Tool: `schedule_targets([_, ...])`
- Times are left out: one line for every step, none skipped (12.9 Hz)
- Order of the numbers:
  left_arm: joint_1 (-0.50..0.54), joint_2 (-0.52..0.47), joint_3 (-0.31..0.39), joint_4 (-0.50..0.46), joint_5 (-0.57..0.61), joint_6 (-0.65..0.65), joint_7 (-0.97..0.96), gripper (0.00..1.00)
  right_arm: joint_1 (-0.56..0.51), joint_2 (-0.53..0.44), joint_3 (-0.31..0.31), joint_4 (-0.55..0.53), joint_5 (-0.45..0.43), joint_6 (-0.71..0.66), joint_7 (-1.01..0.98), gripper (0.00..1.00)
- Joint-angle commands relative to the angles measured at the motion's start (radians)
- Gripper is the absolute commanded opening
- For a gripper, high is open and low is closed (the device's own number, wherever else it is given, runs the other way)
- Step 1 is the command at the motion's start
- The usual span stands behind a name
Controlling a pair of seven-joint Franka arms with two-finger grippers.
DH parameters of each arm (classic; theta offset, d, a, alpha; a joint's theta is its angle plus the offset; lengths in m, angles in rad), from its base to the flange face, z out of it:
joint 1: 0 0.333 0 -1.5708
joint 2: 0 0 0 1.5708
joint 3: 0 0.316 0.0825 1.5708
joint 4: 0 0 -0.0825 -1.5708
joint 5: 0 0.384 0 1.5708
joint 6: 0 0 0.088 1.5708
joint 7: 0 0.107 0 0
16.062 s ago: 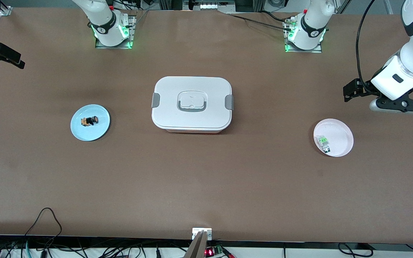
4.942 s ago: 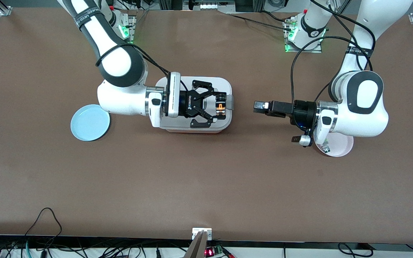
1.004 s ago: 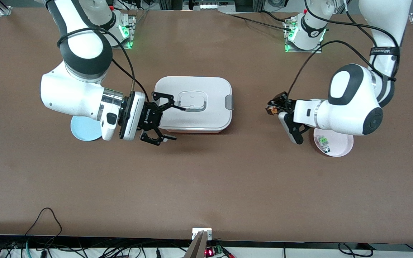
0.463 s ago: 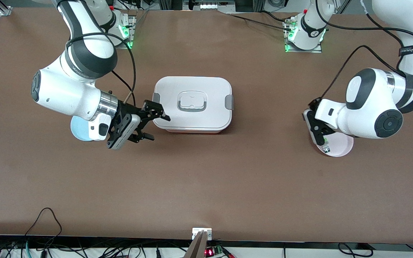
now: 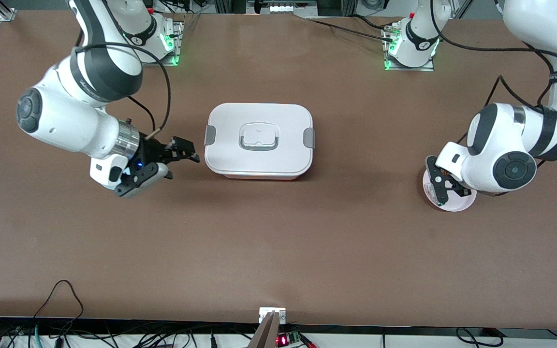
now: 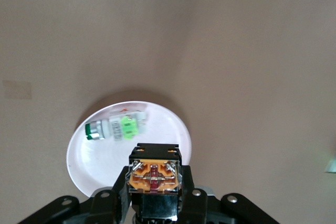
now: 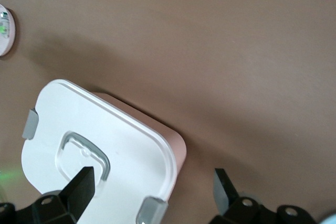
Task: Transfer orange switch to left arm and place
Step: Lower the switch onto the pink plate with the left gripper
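A: Largest first?

B: Brown surface (image 5: 278, 251), bearing everything. Then the right arm (image 5: 65, 116), drawing back, reaching in from 10 o'clock. Then the left arm (image 5: 501, 159), bent down at 3 o'clock.

A: And the box (image 5: 259, 140)?

B: White, lidded, dead centre of the surface. Touched by neither arm.

A: Next down?

B: Pink plate (image 5: 458, 207) at 3 o'clock from the box, well apart from it, half covered by the left arm's wrist.

A: Claws?

B: Right claw (image 5: 182, 164) spread wide, holding nothing, hanging over bare surface just at 9 o'clock of the box. Left claw (image 6: 155, 182) clamped tight on the orange switch (image 6: 154, 176), poised above the pink plate's rim.

A: Anything on that plate?

B: One green-and-clear component (image 6: 118, 128), lying flat near the edge. Apart from the switch, going by the left wrist view.

A: Step in hand, then?

B: Probably the last one: setting the switch down on the pink plate. Clear of the box at this point, so no risk there.

A: Needed next?

B: A short, straight descent over a bare part of the plate, away from the green-and-clear component. Then a gentle release and a lift straight up, to avoid dragging so tiny a part off the rim.
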Motion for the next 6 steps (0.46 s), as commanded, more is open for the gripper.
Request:
schedule_targets([0.063, 0.003, -0.007, -0.108, 0.042, 0.155, 0.086, 0.07, -0.004, -0.063, -0.045, 0.023, -0.028, -0.144, 0.026, 1.00])
schedule_targets([0.075, 0.003, -0.007, -0.130, 0.074, 0.193, 0.086, 0.07, -0.004, -0.073, -0.070, 0.034, -0.037, -0.196, 0.026, 1.00])
schedule_targets([0.107, 0.012, -0.008, -0.144, 0.091, 0.232, 0.088, 0.07, -0.004, -0.086, -0.099, 0.048, -0.042, -0.256, 0.027, 1.00])
schedule_targets([0.140, 0.039, -0.008, -0.149, 0.093, 0.279, 0.105, 0.07, -0.003, -0.087, -0.116, 0.080, -0.080, -0.325, 0.029, 1.00])
schedule_targets([0.146, 0.064, -0.008, -0.150, 0.093, 0.324, 0.144, 0.07, -0.003, -0.086, -0.119, 0.121, -0.133, -0.390, 0.053, 1.00])
schedule_targets([0.149, 0.081, -0.007, -0.150, 0.093, 0.351, 0.161, 0.07, 0.003, -0.086, -0.118, 0.144, -0.172, -0.446, 0.129, 1.00])
